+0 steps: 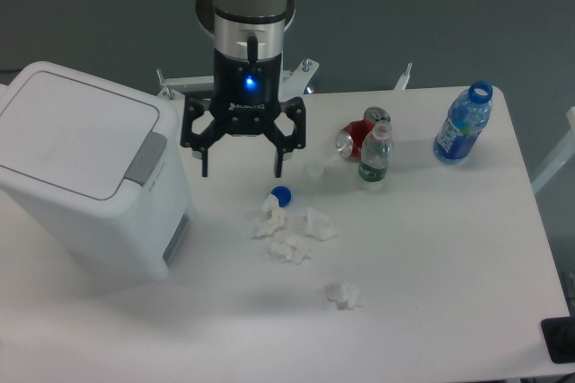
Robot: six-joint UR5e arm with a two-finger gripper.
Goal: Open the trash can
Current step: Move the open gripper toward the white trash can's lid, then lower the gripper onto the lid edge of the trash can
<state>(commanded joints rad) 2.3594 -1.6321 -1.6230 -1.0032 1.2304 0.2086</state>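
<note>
The trash can (pixel 81 167) is a large white boxy bin at the left of the table, with its flat lid down and a grey push-button strip (pixel 145 157) on the lid's right edge. My gripper (pixel 242 168) hangs open and empty above the table, just right of the bin and apart from it, fingers pointing down. Its left fingertip (pixel 206 168) is a short way right of the grey strip.
Crumpled white paper scraps (pixel 287 235) and a blue bottle cap (pixel 281 194) lie below the gripper. Another scrap (pixel 342 294) lies nearer the front. A red can (pixel 361 134) lies on its side, and a small clear bottle (pixel 375 156) and a blue bottle (pixel 463 124) stand, at the right.
</note>
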